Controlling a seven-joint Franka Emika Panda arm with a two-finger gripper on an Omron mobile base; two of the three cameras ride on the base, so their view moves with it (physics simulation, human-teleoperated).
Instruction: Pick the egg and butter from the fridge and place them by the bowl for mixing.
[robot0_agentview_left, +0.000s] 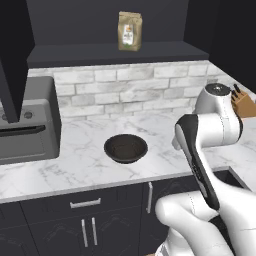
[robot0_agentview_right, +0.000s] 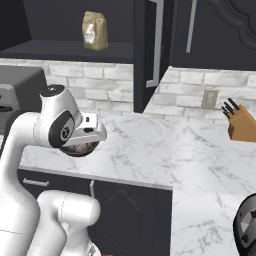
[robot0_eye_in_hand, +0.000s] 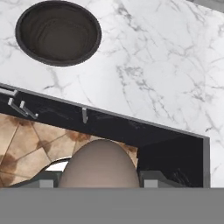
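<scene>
Egg, small oval, plain dull pinkish-brown: clamped in end effector (robot0_eye_in_hand: 99, 181), off marble tabletop (robot0_eye_in_hand: 166, 65) front edge; carried twd round dark matte bowl (robot0_eye_in_hand: 58, 31) nr that edge, for set-down beside.

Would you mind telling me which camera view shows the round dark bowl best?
The left base view: the round dark bowl sits whole and unobstructed on the marble counter. The hand view shows it at the top; the right base view has the arm covering most of it.

Tan paper bag (robot0_agentview_left: 130, 31) on shelf, knife block (robot0_agentview_right: 241, 123) on counter.
</scene>
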